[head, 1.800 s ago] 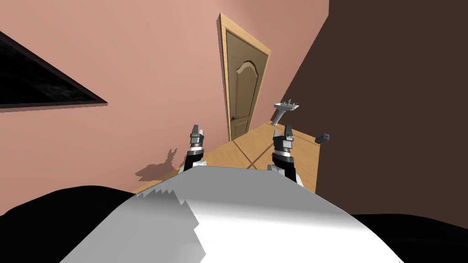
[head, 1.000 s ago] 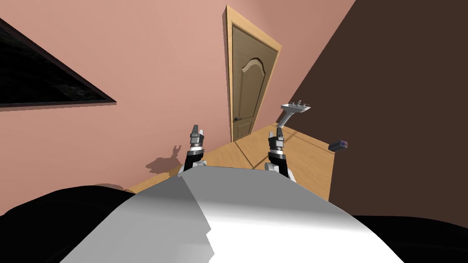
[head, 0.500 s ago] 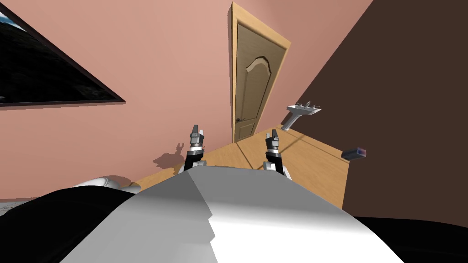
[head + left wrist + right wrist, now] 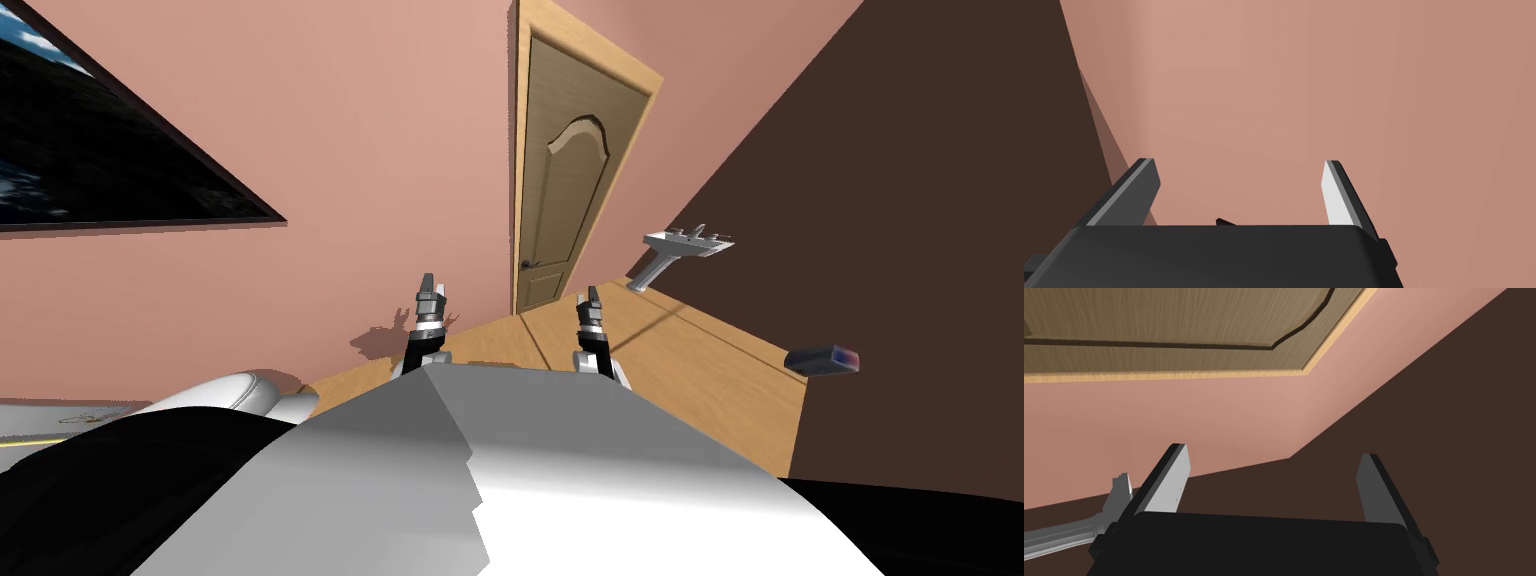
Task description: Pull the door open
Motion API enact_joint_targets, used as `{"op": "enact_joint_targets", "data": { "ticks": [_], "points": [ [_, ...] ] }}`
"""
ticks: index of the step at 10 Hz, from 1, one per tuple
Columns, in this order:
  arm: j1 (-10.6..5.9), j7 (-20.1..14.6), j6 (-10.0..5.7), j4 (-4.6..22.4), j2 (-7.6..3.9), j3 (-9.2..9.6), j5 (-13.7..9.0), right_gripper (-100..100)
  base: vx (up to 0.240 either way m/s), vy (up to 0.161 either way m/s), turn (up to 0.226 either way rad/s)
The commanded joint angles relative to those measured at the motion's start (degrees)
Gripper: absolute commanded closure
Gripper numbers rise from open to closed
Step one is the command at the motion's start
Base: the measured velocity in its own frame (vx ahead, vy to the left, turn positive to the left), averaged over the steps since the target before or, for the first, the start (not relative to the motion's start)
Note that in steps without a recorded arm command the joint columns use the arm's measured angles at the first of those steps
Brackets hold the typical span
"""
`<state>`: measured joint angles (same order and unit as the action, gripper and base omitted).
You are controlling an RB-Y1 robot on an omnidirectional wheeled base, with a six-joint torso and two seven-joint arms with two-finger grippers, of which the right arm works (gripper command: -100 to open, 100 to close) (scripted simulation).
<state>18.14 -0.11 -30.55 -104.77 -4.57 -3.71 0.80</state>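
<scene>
A brown wooden door with an arched panel stands shut in a light wood frame in the pink wall ahead, well out of reach. Its small dark handle sits low on the left edge. The door's panel also fills the far part of the right wrist view. My right gripper is raised in front of me, short of the door; its fingers stand open and hold nothing. My left gripper is raised toward the pink wall, and its fingers are open and empty too.
A white pedestal sink stands right of the door against the dark brown wall. A small dark box is fixed to that wall. A dark picture hangs at left, with a white fixture below. The floor is light wood.
I have moved and turned: the door, sink and wall box have slid right and grown in the head view. The white fixture has come into view at lower left. My right gripper has shifted slightly left.
</scene>
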Motion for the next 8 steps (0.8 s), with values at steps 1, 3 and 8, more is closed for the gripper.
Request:
{"op": "enact_joint_targets", "data": {
  "ticks": [1,3,8],
  "points": [
    [-0.88,-0.22,-0.36,2.50,-0.50,-0.14,-0.22,-100,0.057,-0.027,0.093],
    [-2.88,-0.38,-0.95,6.29,-1.10,-0.30,-0.49,-100,0.072,-0.043,0.168],
    [-6.07,-0.65,-1.88,13.26,-2.01,-0.56,-0.91,-100,0.063,-0.050,0.108]
  ]
}}
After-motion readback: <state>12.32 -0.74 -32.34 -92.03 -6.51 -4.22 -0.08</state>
